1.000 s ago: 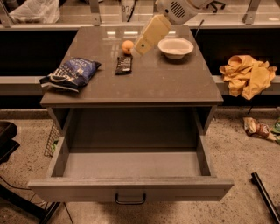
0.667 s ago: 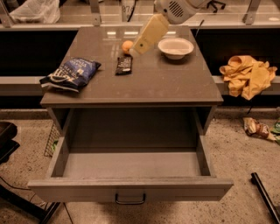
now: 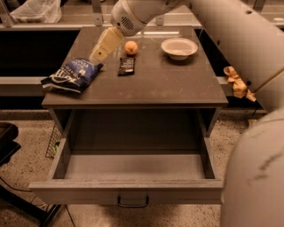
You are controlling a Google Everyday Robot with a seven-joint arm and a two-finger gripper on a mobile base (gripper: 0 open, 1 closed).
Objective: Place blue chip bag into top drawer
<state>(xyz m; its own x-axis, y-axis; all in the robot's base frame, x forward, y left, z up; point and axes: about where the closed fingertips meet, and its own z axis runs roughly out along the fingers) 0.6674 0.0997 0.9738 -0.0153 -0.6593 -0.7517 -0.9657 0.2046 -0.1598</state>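
In the upper left of the frame, the gripper (image 3: 98,54) points down and leftward from the white arm (image 3: 146,11), its cream tip right at the top right corner of the blue chip bag (image 3: 71,75). Whether it touches the bag cannot be told, nor can how far its jaws are parted; it has nothing visibly in its hold. The bag lies flat on the left side of the grey table (image 3: 173,86), its left end hanging slightly past the table's edge.

Just right of the bag lies a black snack bar (image 3: 127,65), with an orange fruit (image 3: 131,47) just behind it. A white bowl (image 3: 179,48) sits towards the table's far right.

Below the tabletop, in the lower half of the frame, the top drawer (image 3: 133,166) is pulled fully out. Its dark handle (image 3: 132,202) is centred on the front panel. A yellow cloth (image 3: 235,81) lies beyond the right edge of the table, partly behind the arm's large near segment.
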